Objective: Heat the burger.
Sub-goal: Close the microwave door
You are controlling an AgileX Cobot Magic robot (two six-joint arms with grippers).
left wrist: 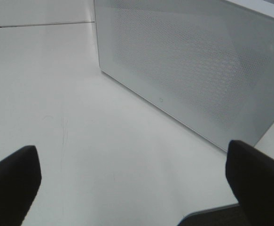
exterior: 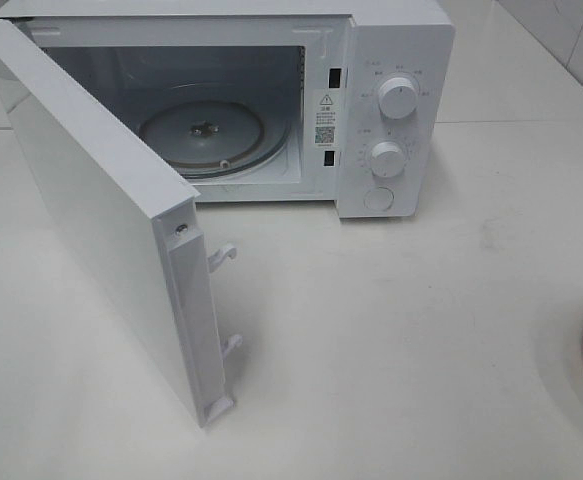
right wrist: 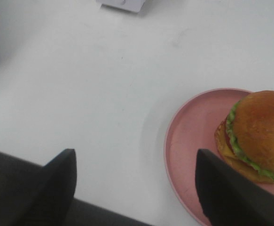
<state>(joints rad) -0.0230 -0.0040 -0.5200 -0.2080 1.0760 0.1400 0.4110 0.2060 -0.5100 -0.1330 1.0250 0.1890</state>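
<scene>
White tabletop [exterior: 421,330] spreads under your microwave [exterior: 391,100]. Your right gripper [right wrist: 134,188] gapes wide, holding nothing; the burger [right wrist: 259,136] sits on the pink plate [right wrist: 193,136] just beside one finger. Your left gripper [left wrist: 132,183] is wide too, empty.

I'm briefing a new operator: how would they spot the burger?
Start at the white microwave with its door open, then look to the table's right edge for a pink plate. The burger sits on it: brown bun, green lettuce, the only food there.

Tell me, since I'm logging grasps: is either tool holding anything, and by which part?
Nothing is held. The left tool and right tool are open and empty; the burger sits untouched on its plate.
</scene>
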